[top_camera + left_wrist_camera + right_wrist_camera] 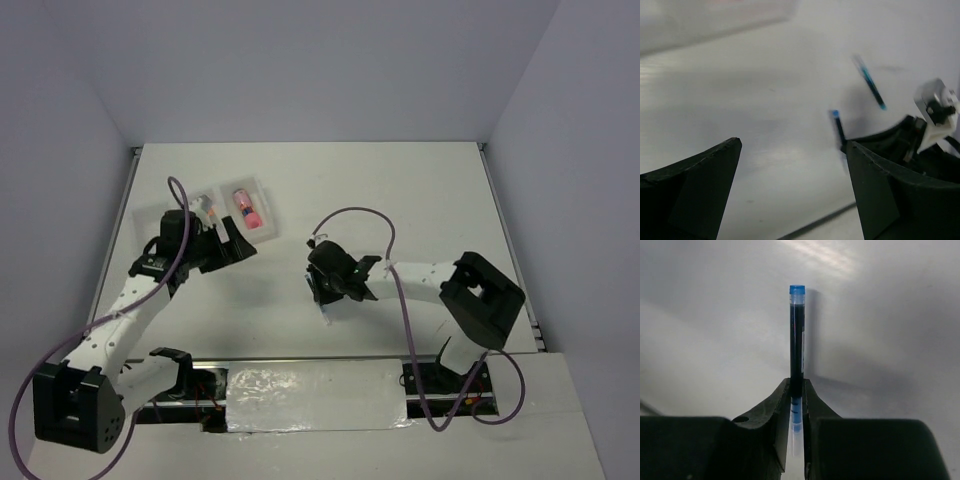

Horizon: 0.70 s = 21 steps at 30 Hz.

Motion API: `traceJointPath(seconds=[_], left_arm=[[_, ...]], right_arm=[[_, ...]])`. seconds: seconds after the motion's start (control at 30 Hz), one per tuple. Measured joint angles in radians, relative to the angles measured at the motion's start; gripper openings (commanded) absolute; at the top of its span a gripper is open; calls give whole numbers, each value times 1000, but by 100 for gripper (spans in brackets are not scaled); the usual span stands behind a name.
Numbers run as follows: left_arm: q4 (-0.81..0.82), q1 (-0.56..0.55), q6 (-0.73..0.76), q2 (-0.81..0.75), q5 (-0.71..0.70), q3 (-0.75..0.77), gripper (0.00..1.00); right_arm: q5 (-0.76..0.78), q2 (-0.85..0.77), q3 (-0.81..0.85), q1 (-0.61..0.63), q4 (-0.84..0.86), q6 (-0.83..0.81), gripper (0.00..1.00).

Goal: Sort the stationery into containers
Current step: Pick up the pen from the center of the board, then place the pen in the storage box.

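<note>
A robotics lab cell: plain walls (300, 60) around a white table (420, 190) bearing two arms (120, 320) (425, 280).

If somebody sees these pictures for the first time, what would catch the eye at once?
The right pincer, near the middle of the table, is shut on a thin blue pen whose capped end sticks out ahead of it. At the far left, a pink marker lies in the rightmost compartment of the translucent tray, and the left pincer hangs wide open at the tray's near side.
</note>
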Motion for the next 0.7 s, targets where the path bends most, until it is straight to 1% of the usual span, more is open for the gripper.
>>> traceJointPath(seconds=[0.1, 0.17, 0.3, 0.37, 0.4, 0.43, 0.5, 0.6, 0.63, 0.7], left_arm=[[183, -79, -124, -53, 173, -137, 99], [306, -131, -207, -74, 257, -196, 99], [455, -178, -307, -83, 339, -224, 98], [501, -184, -331, -83, 352, -224, 95], [519, -185, -337, -82, 356, -224, 92], [537, -185, -348, -81, 361, -225, 82], [566, -185, -364, -71, 371, -225, 77], [599, -185, -383, -42, 382, -225, 55], [606, -185, -385, -35, 385, -227, 36], [605, -184, -385, -29, 380, -227, 25]], right_arm=[[-118, -103, -82, 13, 114, 16, 8], [-174, -162, -86, 16, 176, 31, 9], [-256, -207, -42, 17, 285, 58, 10], [-280, -216, -32, 17, 320, 71, 11], [-291, -220, -29, 17, 332, 77, 11], [-303, -221, -25, 17, 339, 84, 11], [-319, -221, -18, 18, 356, 93, 11], [-331, -224, -13, 18, 377, 109, 12], [-332, -226, -11, 18, 378, 111, 12], [-335, -228, -5, 18, 380, 117, 13]])
